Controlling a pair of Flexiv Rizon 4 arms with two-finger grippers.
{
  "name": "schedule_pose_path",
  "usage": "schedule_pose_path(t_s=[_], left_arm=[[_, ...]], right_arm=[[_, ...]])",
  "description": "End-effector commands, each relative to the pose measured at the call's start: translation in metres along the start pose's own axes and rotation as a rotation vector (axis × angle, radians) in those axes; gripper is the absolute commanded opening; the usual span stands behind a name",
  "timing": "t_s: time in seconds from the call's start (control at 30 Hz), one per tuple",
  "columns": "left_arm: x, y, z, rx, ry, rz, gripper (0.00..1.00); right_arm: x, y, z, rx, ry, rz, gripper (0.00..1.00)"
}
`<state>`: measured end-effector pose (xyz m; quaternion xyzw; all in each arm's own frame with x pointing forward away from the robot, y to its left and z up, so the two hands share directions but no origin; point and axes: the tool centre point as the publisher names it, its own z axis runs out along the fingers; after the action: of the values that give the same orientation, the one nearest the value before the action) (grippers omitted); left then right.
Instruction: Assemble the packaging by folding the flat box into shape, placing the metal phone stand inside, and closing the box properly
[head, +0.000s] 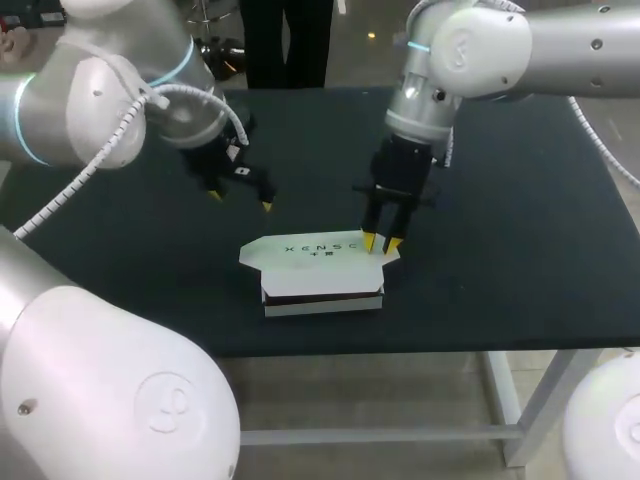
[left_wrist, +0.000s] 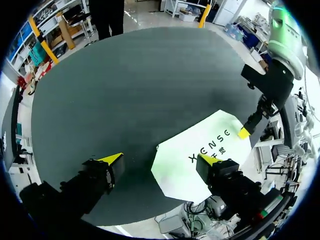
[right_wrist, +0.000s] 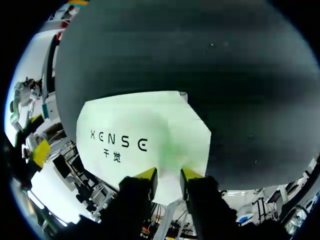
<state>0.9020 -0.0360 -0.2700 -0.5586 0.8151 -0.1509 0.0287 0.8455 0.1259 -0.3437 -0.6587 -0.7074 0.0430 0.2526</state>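
Observation:
A white box (head: 320, 275) with dark print on its lid stands near the table's front edge, the lid lying flat over it. My right gripper (head: 380, 242) points down at a slant at the lid's right end. Its fingers stand a narrow gap apart, tips at the lid. In the right wrist view the lid (right_wrist: 140, 140) shows white between the right gripper's (right_wrist: 168, 175) fingers, and nothing is pinched there. My left gripper (head: 240, 200) hangs wide open above the table, behind and left of the box. From the left wrist, the left gripper (left_wrist: 160, 160) holds nothing and the lid (left_wrist: 200, 150) lies under its one finger. No phone stand is visible.
The dark table (head: 500, 250) carries nothing else that I can see. Its front edge runs just below the box. In the left wrist view my right arm's yellow fingertip (left_wrist: 243, 132) touches the lid's far corner.

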Motion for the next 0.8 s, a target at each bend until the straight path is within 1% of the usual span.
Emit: schedule_pose_path(t_s=[0.03, 0.1, 0.13, 0.17, 0.2, 0.3, 0.37, 0.53, 0.6, 0.67, 0.77, 0.8], left_arm=[[0.005, -0.005, -0.001, -0.263, -0.281, -0.267, 1.0], [0.005, -0.005, -0.001, -0.263, -0.281, -0.267, 1.0], [0.007, -0.007, 0.001, -0.298, -0.275, -0.307, 1.0], [0.011, -0.006, 0.006, -0.311, -0.277, -0.329, 1.0], [0.014, -0.005, 0.008, -0.346, -0.263, -0.346, 1.0], [0.017, -0.002, 0.01, -0.38, -0.239, -0.389, 1.0], [0.018, 0.0, 0.012, -0.393, -0.224, -0.4, 1.0], [0.017, 0.005, 0.017, -0.434, -0.157, -0.42, 1.0], [0.017, 0.007, 0.019, -0.438, -0.126, -0.406, 1.0], [0.016, 0.012, 0.021, -0.428, -0.105, -0.361, 1.0], [0.013, 0.014, 0.021, -0.384, -0.095, -0.367, 1.0], [0.013, 0.014, 0.021, -0.384, -0.095, -0.367, 1.0]], right_arm=[[0.001, -0.003, 0.001, -0.012, 0.001, -0.001, 0.35], [0.002, -0.003, 0.001, -0.018, 0.002, -0.001, 0.33], [0.002, -0.003, 0.001, -0.022, 0.004, -0.001, 0.34], [0.002, -0.003, 0.001, -0.023, 0.005, -0.001, 0.34], [0.002, -0.003, 0.002, -0.023, 0.005, -0.001, 0.34], [0.002, -0.003, 0.003, -0.027, 0.007, 0.0, 0.34], [0.001, -0.003, 0.004, -0.029, 0.014, 0.001, 0.34], [-0.001, -0.004, 0.005, -0.032, 0.022, 0.004, 0.34], [-0.002, -0.004, 0.006, -0.033, 0.024, 0.006, 0.34], [-0.003, -0.005, 0.006, -0.035, 0.026, 0.008, 0.35], [-0.004, -0.005, 0.007, -0.039, 0.033, 0.01, 0.35], [-0.004, -0.005, 0.007, -0.04, 0.034, 0.01, 0.35]])
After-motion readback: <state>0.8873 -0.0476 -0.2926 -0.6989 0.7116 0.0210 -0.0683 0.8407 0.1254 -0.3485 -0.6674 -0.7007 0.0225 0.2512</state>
